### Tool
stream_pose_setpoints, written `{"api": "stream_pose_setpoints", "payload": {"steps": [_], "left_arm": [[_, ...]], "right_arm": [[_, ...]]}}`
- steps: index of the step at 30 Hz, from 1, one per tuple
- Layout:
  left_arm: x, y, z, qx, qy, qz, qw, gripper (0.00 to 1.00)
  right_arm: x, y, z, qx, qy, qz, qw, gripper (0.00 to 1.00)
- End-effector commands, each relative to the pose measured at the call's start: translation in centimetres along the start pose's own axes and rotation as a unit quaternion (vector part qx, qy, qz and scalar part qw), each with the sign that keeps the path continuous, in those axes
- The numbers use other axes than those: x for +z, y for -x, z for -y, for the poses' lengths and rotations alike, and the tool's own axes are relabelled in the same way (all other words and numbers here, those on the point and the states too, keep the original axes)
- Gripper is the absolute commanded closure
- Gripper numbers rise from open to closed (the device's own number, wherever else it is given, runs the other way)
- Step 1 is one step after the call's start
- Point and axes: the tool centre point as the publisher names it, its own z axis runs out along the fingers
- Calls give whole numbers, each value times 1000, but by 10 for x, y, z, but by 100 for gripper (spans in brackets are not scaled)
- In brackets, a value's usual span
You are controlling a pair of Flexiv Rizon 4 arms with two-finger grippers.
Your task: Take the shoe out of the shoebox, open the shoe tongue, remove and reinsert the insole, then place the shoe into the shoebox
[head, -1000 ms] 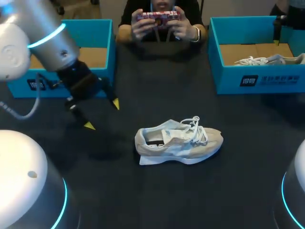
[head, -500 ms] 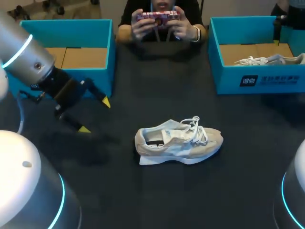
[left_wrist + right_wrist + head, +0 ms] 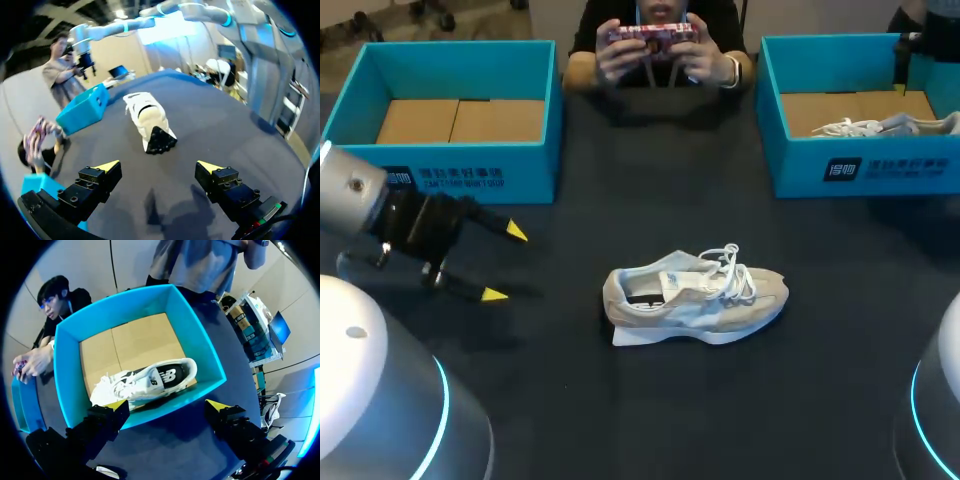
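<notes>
A beige shoe (image 3: 695, 296) with white laces lies on the dark table near the middle, toe to the right. My left gripper (image 3: 504, 263) hovers open and empty well to its left, fingers pointing toward it. In the left wrist view the shoe (image 3: 148, 118) lies some way ahead of the open left gripper (image 3: 159, 166), heel end nearest. My right gripper (image 3: 167, 405) hangs open and empty above the right blue shoebox (image 3: 65, 365), which holds a second white shoe (image 3: 145, 380). From the head view that shoebox (image 3: 860, 165) stands at the back right.
An empty blue shoebox (image 3: 470, 172) stands at the back left, just beyond my left gripper. A person's hands (image 3: 655, 50) hold a device over the table's far edge, between the two boxes.
My left arm has drawn back to the left and toward the near side, away from the shoe, its gripper staying open. The shoe and the right arm have not moved.
</notes>
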Motion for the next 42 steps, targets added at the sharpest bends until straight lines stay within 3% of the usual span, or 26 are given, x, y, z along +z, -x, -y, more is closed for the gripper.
{"api": "stream_pose_setpoints", "payload": {"steps": [1, 7, 18, 25, 42], "left_arm": [[17, 1, -21, -88, -87, 92, 988, 0], [27, -1, -30, -121, -101, 85, 984, 0], [39, -11, -23, -138, -92, 67, 984, 0], [66, -25, -14, -156, -87, 61, 982, 0], [66, -25, -14, -156, -87, 61, 982, 0]], "right_arm": [[0, 0, 1, 1, 1, -1, 1000, 0], [0, 0, 1, 1, 1, -1, 1000, 0], [0, 0, 1, 1, 1, -1, 1000, 0], [0, 0, 1, 1, 1, -1, 1000, 0], [0, 0, 1, 1, 1, -1, 1000, 0]]}}
